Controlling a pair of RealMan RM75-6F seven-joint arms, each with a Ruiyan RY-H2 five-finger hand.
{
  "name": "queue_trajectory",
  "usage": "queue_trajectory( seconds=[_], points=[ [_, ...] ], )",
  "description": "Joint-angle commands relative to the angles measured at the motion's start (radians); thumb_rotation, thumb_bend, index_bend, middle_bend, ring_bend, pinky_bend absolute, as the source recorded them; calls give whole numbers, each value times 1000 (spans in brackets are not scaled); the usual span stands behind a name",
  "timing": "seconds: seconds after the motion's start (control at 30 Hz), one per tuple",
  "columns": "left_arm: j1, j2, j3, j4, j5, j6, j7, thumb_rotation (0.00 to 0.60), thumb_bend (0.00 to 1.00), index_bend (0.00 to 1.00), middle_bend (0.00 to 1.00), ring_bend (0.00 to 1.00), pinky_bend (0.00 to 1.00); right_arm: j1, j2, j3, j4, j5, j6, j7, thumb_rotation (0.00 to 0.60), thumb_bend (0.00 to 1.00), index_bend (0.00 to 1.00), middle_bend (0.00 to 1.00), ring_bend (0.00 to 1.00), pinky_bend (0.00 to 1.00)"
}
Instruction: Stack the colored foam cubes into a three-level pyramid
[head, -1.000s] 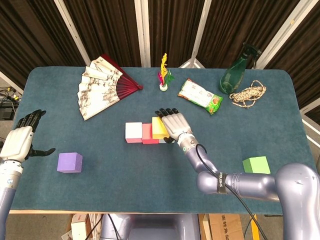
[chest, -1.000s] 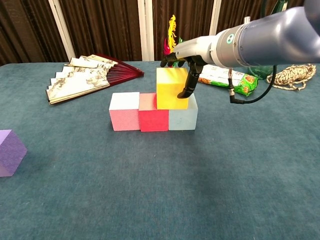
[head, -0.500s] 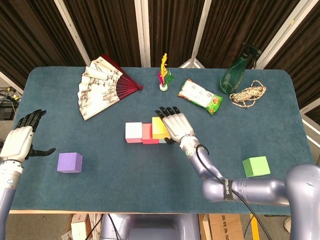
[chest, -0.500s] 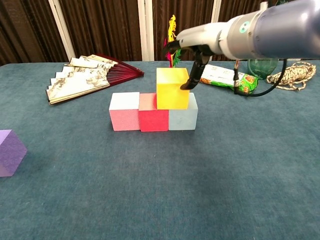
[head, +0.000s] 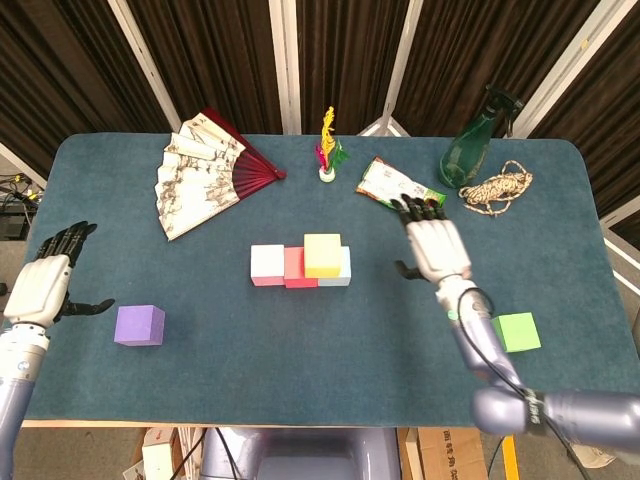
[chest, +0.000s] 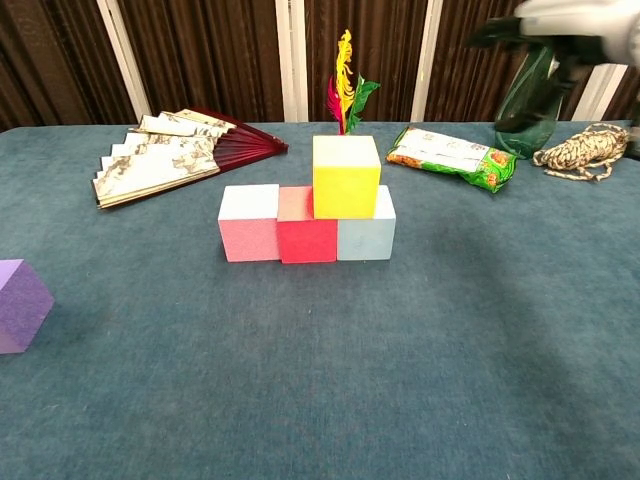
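A pink cube (chest: 249, 223), a red cube (chest: 307, 227) and a light blue cube (chest: 367, 232) form a row on the table's middle. A yellow cube (chest: 346, 176) rests on top, over the red and blue ones; the head view also shows the yellow cube (head: 322, 254). A purple cube (head: 139, 325) lies at the left, a green cube (head: 516, 331) at the right. My right hand (head: 432, 243) hovers open to the right of the stack, holding nothing. My left hand (head: 47, 284) stays open at the far left edge, left of the purple cube.
A paper fan (head: 208, 175) lies at the back left. A feather shuttlecock (head: 328, 150), a snack bag (head: 400, 192), a green spray bottle (head: 474, 142) and a coil of rope (head: 497, 188) line the back.
My right hand has let go of the yellow cube and moved up and to the right, away from the stack. The yellow cube stays on top. The left hand has barely moved.
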Motion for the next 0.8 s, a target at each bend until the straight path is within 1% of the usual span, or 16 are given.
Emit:
queue_trajectory(
  seconds=[0.03,0.07,0.1,0.17,0.3,0.47,0.57,0.7,0.8],
  points=[
    [-2,-4,1,3,-2,-2,3,600,121,0,9,0,18,-100,53,-50,-20,-69,41,78,600,324,0,0,0,0],
    [-3,-7,2,5,-3,-4,3,600,120,0,10,0,18,-130,61,-65,-17,-90,52,99,600,324,0,0,0,0],
    [-22,-56,24,40,-9,-33,43,600,120,0,10,0,18,-160,71,-79,-19,-122,71,119,600,324,0,0,0,0],
    [-33,-112,22,79,-22,-12,80,600,121,0,11,0,18,-206,84,-101,-12,-165,89,151,600,324,0,0,0,0],
    [-45,-149,15,92,-34,9,119,600,121,0,11,0,18,-291,105,-138,22,-234,108,217,600,323,0,0,0,0],
    [-74,-163,-2,97,-54,-4,154,600,120,0,12,0,18,-361,113,-155,75,-276,128,277,600,324,0,0,0,0],
    [-106,-175,-21,103,-84,-21,185,600,120,0,12,0,18,-415,99,-158,134,-324,147,336,600,324,0,0,0,0],
    [-149,-191,-45,109,-128,-46,223,600,121,0,18,0,18,-460,72,-144,202,-371,150,410,600,323,0,0,0,0],
    [-199,-209,-66,122,-177,-90,255,600,121,0,40,0,18,-479,59,-128,240,-403,137,455,600,323,0,0,0,0]
  ],
)
